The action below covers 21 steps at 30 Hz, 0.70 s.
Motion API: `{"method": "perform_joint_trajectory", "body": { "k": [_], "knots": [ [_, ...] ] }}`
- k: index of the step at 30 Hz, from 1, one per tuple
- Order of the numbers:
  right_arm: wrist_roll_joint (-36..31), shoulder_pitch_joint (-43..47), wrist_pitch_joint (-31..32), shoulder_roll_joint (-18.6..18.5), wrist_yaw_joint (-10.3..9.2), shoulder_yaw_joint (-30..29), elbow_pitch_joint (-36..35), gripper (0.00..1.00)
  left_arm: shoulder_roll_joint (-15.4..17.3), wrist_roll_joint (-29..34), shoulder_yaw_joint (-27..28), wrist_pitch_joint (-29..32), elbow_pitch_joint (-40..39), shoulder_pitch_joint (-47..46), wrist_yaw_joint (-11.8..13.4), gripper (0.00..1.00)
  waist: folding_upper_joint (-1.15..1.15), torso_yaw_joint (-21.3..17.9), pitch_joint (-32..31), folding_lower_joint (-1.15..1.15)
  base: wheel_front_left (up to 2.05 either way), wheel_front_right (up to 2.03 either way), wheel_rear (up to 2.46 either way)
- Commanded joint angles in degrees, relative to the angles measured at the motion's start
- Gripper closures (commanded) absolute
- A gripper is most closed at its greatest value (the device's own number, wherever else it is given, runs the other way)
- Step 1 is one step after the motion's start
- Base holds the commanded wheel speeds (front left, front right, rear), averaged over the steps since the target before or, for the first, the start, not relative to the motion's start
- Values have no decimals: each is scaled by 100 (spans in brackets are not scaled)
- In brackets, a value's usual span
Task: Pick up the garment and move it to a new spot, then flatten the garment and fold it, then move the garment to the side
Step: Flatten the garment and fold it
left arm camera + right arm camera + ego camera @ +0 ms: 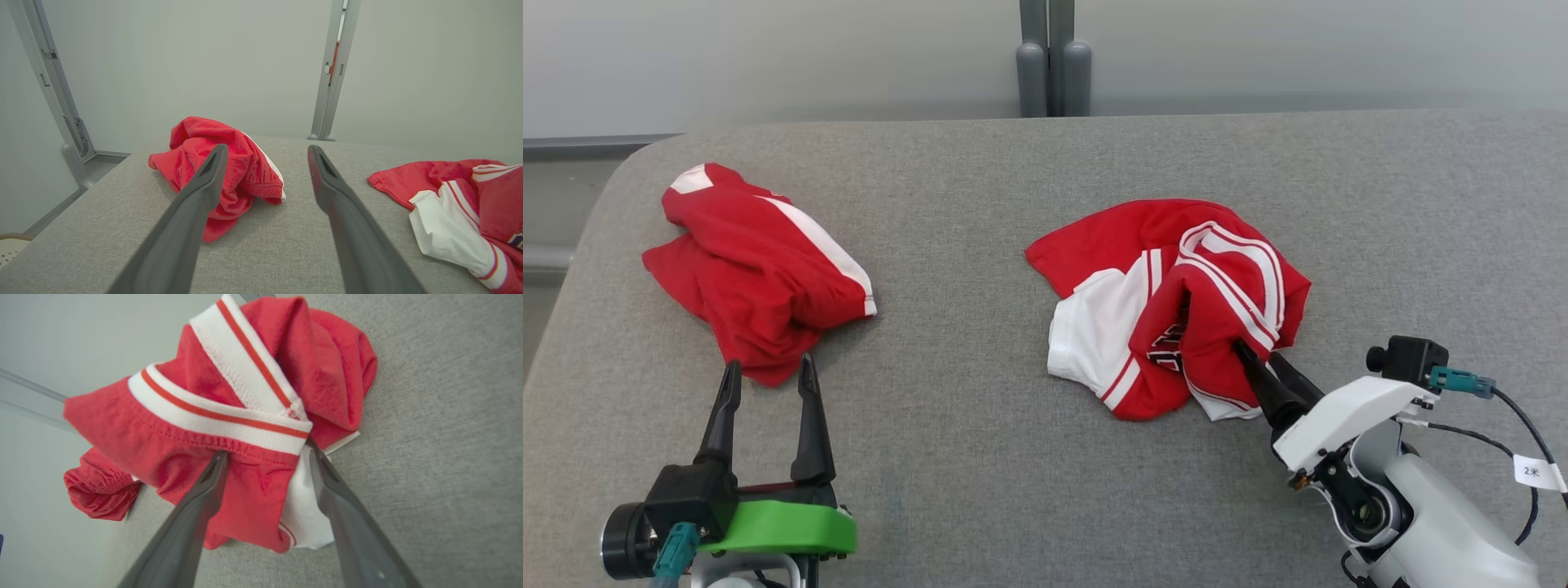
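Observation:
A crumpled red and white jersey (1176, 302) with a striped collar lies right of the middle of the grey table. My right gripper (1258, 353) is at its near right edge, fingers spread. In the right wrist view the jersey (229, 416) bunches over the fingertips of the right gripper (267, 453), with red and white cloth lying between the open fingers. My left gripper (768, 363) stands open near the table's front left, holding nothing. From the left wrist, the left gripper (265, 149) points along the table, and the jersey (457, 204) lies off to its right.
A second red garment with a white stripe (760, 269) lies bunched at the left, just beyond my left fingertips; it is also in the left wrist view (229, 171). The grey padded table (1013, 457) has a rounded far left corner. A grey post (1052, 57) stands behind it.

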Motion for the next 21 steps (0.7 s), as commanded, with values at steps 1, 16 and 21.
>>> {"method": "perform_joint_trajectory", "body": {
  "k": [1,16,21],
  "knots": [
    [101,-100,-86,-108,4,53,10,22,16,25,17,-1,23,-105,-31,0,0,73,49,0,0,0,0],
    [666,-159,-1020,-869,4,480,-1150,100,-52,-49,59,-1,103,91,-34,0,0,-235,-182,0,0,0,0],
    [1236,-333,-1156,-1118,4,-79,-1589,100,-72,-54,51,-1,73,-4,-67,0,0,-506,-26,0,0,0,0]
  ]
}}
